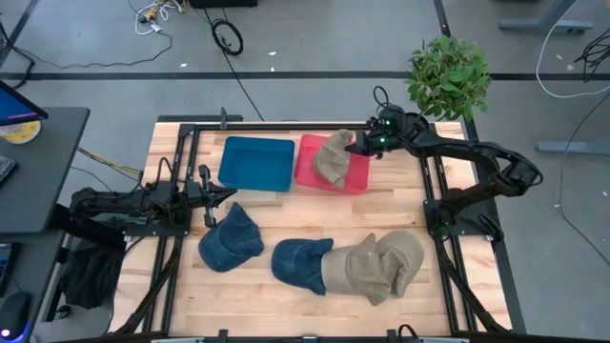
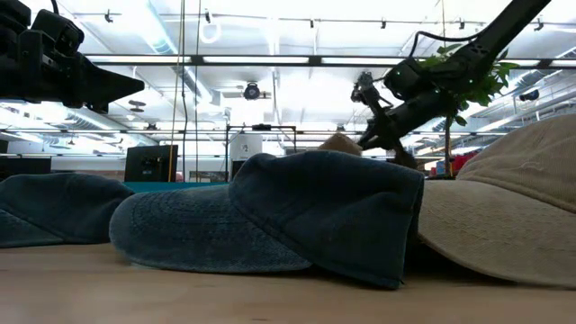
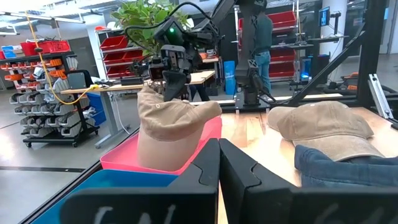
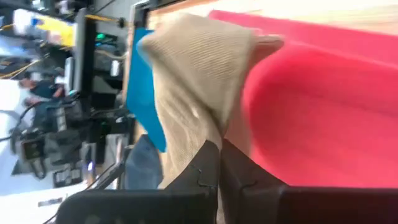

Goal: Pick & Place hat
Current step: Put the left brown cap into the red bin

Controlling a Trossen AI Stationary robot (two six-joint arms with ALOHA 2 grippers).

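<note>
Left gripper [image 1: 212, 198]: I see it at the table's left side, just past the far edge of the left blue hat [image 1: 230, 238]; its wrist view shows the fingers pressed together with nothing between them.
Blue bin [image 1: 256, 163]: far side, left of the red bin [image 1: 355, 175], a narrow gap between them. From the low view I make out only a teal strip behind the hats.
Middle blue hat [image 1: 302, 264]: near side; in the low view it fills the centre and hides most of the table behind it.
Held tan hat [image 1: 334, 158]: hanging over the red bin, lower part inside it. I cannot tell whether it touches the bin floor.
Right gripper [image 1: 357, 145]: far side, over the red bin; its wrist view shows the fingers pinched on tan fabric.
Tan hats [image 1: 381, 267]: near right, overlapping the middle blue hat; cut off at the low view's right edge.
Plant [image 1: 449, 74]: beyond the far right corner.
</note>
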